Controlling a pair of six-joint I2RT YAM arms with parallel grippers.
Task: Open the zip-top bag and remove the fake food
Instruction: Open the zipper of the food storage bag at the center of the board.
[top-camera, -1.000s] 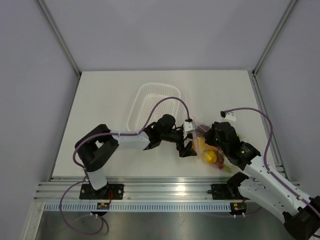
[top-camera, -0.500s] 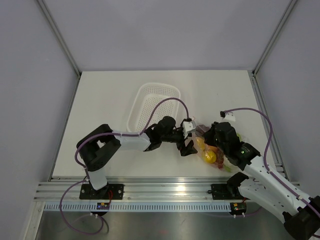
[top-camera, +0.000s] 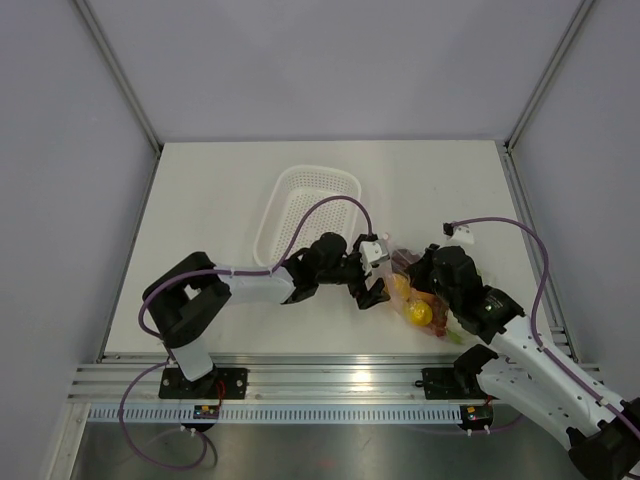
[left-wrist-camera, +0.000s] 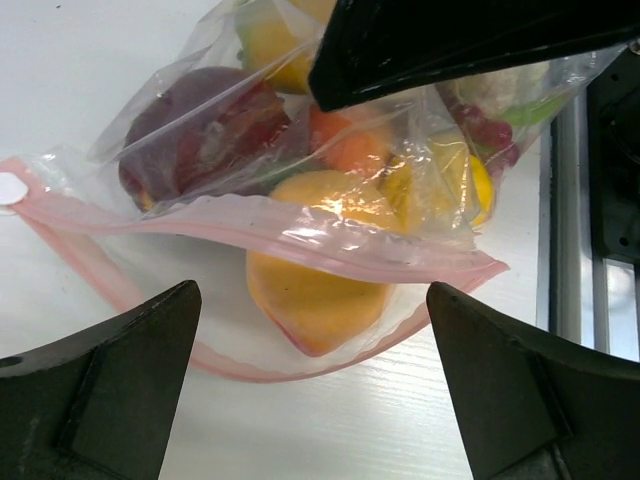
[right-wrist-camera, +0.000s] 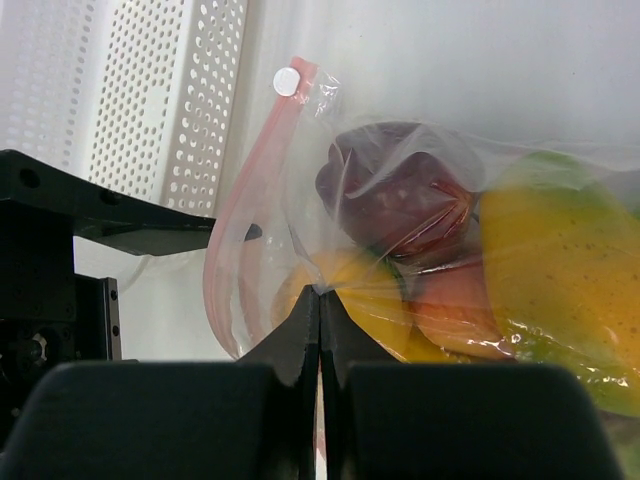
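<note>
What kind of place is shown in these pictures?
Probably a robot test cell, not a kitchen: a white table walled by plain grey panels, a left arm and right arm bolted to an aluminium rail, and a zip-top bag of plastic fake food.

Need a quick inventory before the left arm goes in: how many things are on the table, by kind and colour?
Zip-top bag: 1
White basket: 1
Dark red food: 1
Orange food: 1
Yellow food: 3 showing
Total: 7 at least; more pieces overlap inside the bag and cannot be counted.
</note>
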